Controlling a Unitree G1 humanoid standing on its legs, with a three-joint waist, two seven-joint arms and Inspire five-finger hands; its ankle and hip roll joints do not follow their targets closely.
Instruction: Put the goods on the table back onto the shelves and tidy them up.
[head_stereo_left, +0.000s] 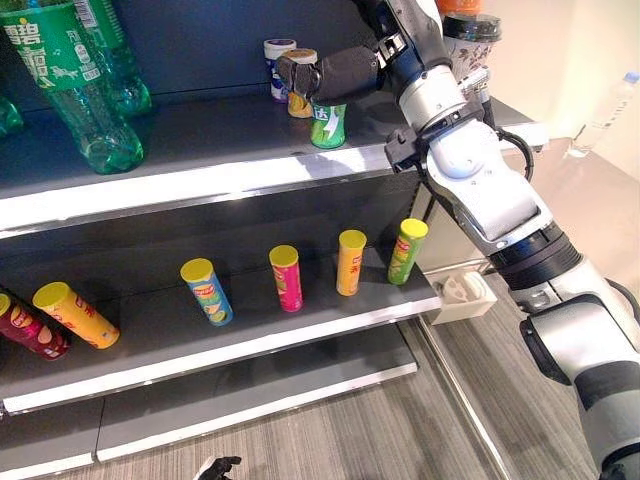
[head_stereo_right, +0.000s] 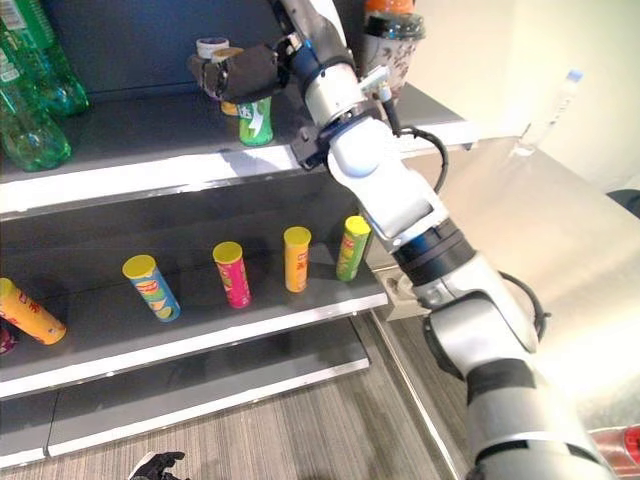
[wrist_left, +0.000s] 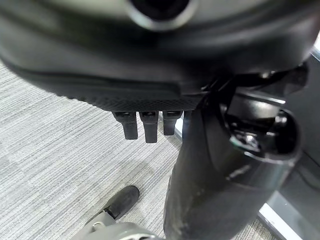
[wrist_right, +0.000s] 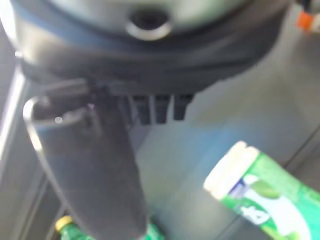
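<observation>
Up on the top shelf (head_stereo_left: 200, 170), the right hand (head_stereo_left: 335, 75) reaches in from the side and sits directly above the green can (head_stereo_left: 327, 124), its dark fingers spread open; whether they actually touch the can I cannot tell. In the right wrist view the can (wrist_right: 260, 195) stands clear of the fingers (wrist_right: 160, 107). Just behind the can stand a yellow cup (head_stereo_left: 300, 100) and a white cup (head_stereo_left: 275, 62). Toward the far end of the same shelf from the can are green plastic bottles (head_stereo_left: 75, 80). One shelf below the can, a row of chip tubes (head_stereo_left: 287, 277) stands or leans on the dark grey board. Past the shelf's end beyond the can lies a pale table (head_stereo_right: 540, 220) with a clear bottle (head_stereo_right: 545, 115) on it. The floor (head_stereo_left: 350, 430) is grey striped carpet. The left hand (wrist_left: 145, 122) hangs low over that carpet, fingers relaxed and straight.
</observation>
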